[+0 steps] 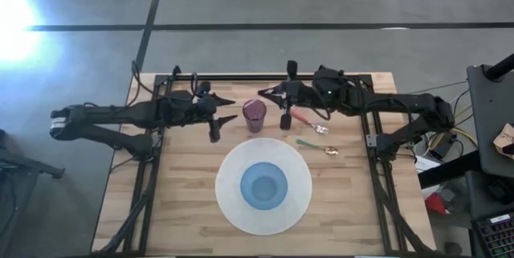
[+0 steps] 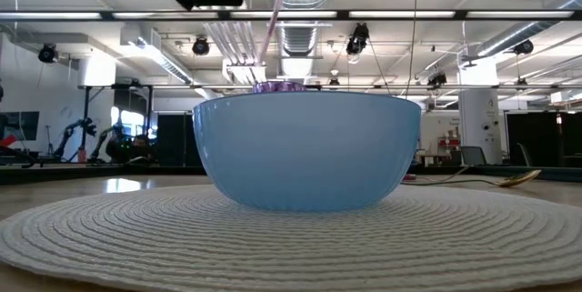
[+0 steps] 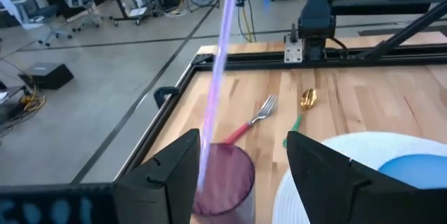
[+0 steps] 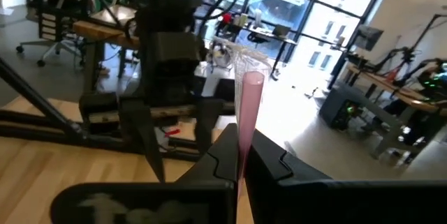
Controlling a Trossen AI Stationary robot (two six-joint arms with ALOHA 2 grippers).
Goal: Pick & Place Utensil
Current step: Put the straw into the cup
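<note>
The right gripper (image 4: 241, 155), fingers pinching a slim upright pink utensil handle (image 4: 247, 109), hangs directly over the translucent purple plastic cup (image 1: 254, 115) near the table's far edge, while the left gripper (image 3: 241, 165), fingers spread, hovers beside it.

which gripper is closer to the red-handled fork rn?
Right. The right gripper hangs high up, nearer to the red-handled fork, shut on a pink utensil handle. The left gripper, open, is across the purple cup.

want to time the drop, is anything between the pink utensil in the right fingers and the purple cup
Nothing visible blocks it. The right gripper is shut on the pink utensil, which hangs over the purple cup. The left gripper waits open beside the cup, off the path. The fork and spoon lie off to the side.
</note>
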